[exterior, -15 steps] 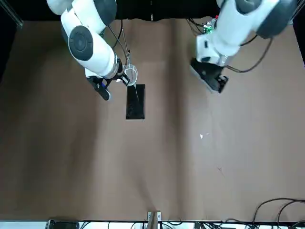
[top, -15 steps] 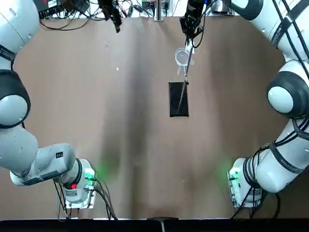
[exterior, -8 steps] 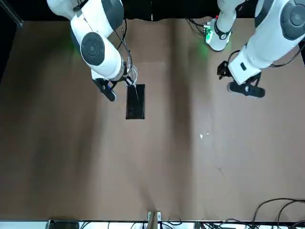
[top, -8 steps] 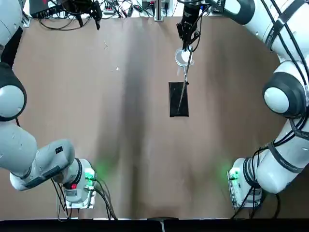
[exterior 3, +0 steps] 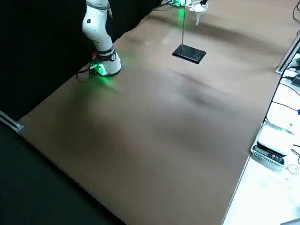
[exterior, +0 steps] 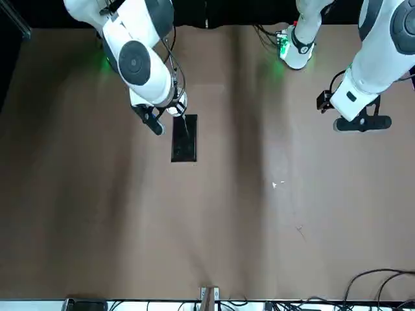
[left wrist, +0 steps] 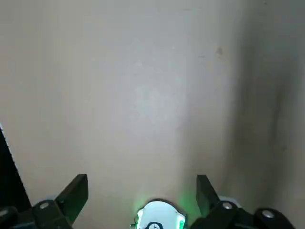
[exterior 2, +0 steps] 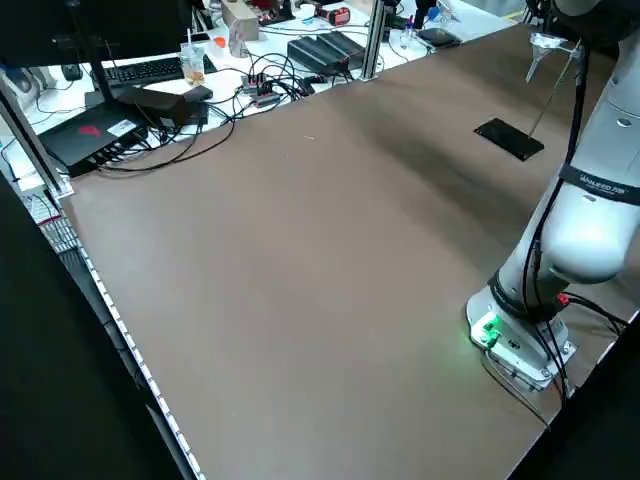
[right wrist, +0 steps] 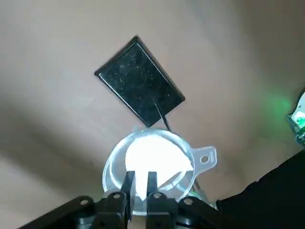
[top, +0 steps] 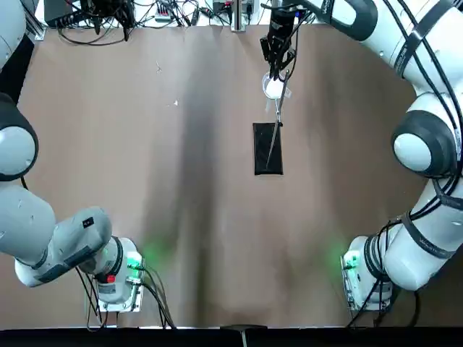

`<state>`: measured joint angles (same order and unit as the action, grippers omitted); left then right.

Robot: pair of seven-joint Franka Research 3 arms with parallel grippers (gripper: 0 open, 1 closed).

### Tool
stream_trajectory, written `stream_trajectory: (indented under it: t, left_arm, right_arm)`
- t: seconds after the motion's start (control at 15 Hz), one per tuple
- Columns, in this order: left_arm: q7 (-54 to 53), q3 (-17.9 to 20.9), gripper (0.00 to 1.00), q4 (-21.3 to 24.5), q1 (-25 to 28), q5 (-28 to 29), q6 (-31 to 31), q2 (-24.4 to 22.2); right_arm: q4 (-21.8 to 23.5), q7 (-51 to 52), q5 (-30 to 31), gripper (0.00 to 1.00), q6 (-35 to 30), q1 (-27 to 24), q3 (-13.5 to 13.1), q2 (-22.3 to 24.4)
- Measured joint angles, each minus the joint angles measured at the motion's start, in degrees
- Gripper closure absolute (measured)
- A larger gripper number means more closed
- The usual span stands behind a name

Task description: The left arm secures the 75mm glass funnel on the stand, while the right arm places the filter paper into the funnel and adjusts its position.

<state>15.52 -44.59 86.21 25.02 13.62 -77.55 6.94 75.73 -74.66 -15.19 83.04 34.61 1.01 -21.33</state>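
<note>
Filter paper (top: 274,89) sits in funnel mouth, top view; right pincer (top: 275,71) just over it.

Front view: left pincer (exterior: 355,115) well away from stand (exterior: 184,148).

Left wrist view: left pincer spread wide, holding nothing.

Right wrist view: right pincer a little spread at paper, which looks bright white, pointy. Placing step, I think; next, gentle nudge flat.

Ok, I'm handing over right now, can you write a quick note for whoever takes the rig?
Left tool: open, empty, off toward the table's far left, away from the stand.
Right tool: fingers slightly apart, right at the filter paper; I can't tell if they touch it.
Done: funnel up on the stand; paper inside its mouth.
Left: paper looks off-centre, so probably nudge it into place, then back the right tool out.
</note>
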Motion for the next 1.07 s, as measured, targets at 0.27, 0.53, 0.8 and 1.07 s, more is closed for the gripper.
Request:
stream_trajectory:
  t: [0.27, 0.53, 0.8, 1.07]
  left_arm:
    - [0.21, 0.11, 0.00, -0.88, 1.81, 0.46, 0.00, -0.16]
    - [0.21, 0.15, 0.00, -1.45, 2.56, 0.46, -0.15, -0.16]
    - [0.18, 6.81, 0.00, -2.71, -0.65, -2.73, -1.51, -0.94]
    - [-0.23, 29.54, 0.00, -3.60, -17.04, -12.24, -3.13, -5.02]
  right_arm:
    - [-0.28, -0.05, 0.00, 0.81, 0.33, 1.00, 0.00, 0.00]
    - [-2.17, 0.19, 0.00, 0.81, 0.39, 0.68, -0.42, 0.07]
    - [-3.24, 8.83, 0.16, 0.81, 0.16, -1.94, -1.31, 1.09]
    - [-3.33, 24.59, 0.26, 0.78, -0.87, -10.14, -1.63, 3.78]
